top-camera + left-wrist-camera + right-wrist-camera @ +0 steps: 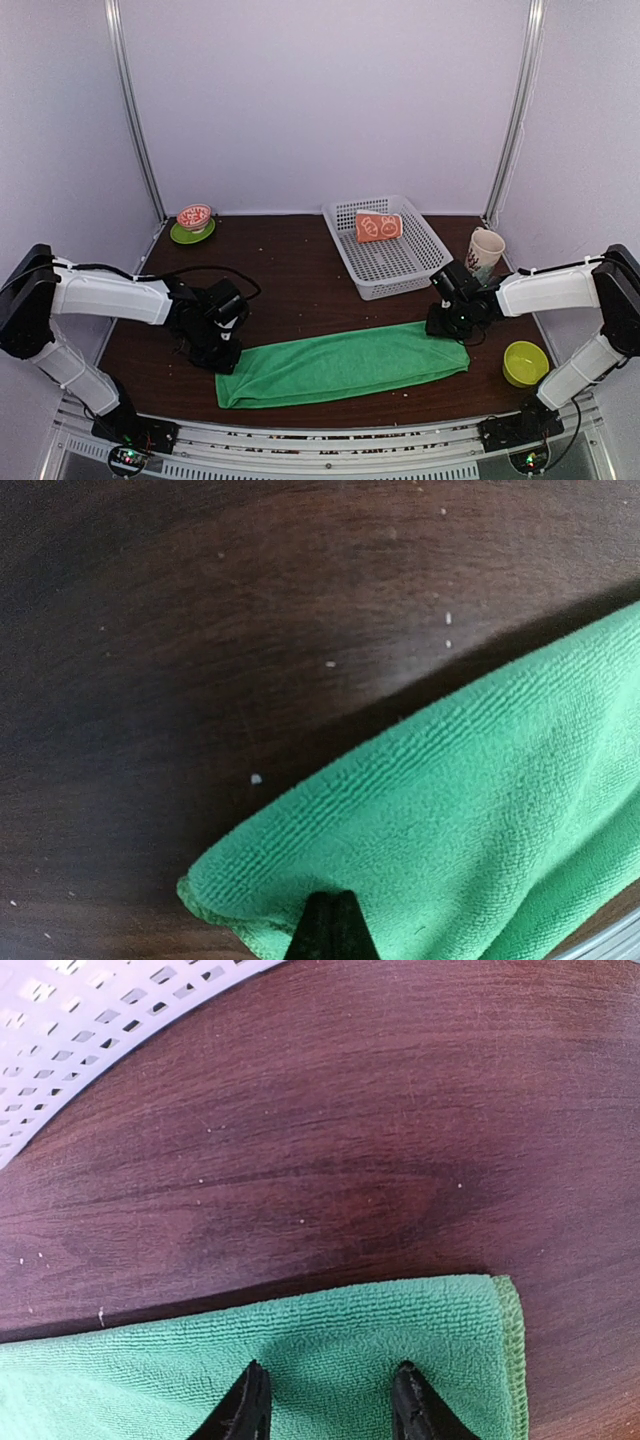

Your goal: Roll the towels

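The green towel (340, 365) lies folded into a long strip across the near part of the table. My left gripper (225, 352) is at its left end; in the left wrist view its fingertips (333, 925) are pressed together, pinching the corner of the green towel (450, 810). My right gripper (447, 322) is at the strip's right end. There its fingers (250, 1405) stand apart, tips resting on the green towel (330, 1340) near its hemmed edge. The orange towel (378, 227), rolled, lies in the white basket (400, 268).
The basket stands at the back, right of centre, and its corner (60, 1020) shows in the right wrist view. A cream cup (486, 248) is behind my right arm and a yellow-green bowl (524, 362) lies at the right front. A red-white bowl on a green saucer (194, 222) is at back left.
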### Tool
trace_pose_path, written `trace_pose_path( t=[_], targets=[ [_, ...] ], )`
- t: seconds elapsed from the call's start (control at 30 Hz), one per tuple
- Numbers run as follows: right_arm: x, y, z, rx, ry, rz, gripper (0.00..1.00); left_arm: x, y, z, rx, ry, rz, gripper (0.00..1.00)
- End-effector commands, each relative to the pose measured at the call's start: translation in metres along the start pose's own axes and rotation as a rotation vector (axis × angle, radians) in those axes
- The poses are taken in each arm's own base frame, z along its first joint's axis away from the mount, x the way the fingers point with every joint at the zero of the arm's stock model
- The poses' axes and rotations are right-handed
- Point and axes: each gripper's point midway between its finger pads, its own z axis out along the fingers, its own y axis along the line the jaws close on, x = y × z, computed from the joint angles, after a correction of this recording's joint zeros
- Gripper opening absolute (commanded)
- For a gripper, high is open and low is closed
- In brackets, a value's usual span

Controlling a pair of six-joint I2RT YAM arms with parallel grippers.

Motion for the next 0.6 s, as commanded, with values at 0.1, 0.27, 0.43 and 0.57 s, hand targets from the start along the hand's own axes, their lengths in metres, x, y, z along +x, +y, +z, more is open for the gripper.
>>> trace_pose_path(
  t=[0.1, 0.27, 0.43, 0.57],
  targets=[
    [0.017, -0.022, 0.005, 0.073, 0.055, -0.023, 0.43, -0.030, 0.019, 0.009, -0.078, -0.062, -0.090, 0.00],
    [0.021, -0.026, 0.008, 0.081, 0.060, -0.037, 0.44, -0.045, 0.036, -0.001, -0.058, -0.121, -0.154, 0.00],
    [0.023, -0.029, 0.013, 0.095, 0.070, -0.048, 0.44, -0.057, 0.054, 0.004, -0.051, -0.125, -0.198, 0.00],
    [0.023, -0.029, 0.014, 0.093, 0.078, -0.054, 0.44, -0.073, 0.063, 0.005, -0.045, -0.139, -0.211, 0.00]
  ],
)
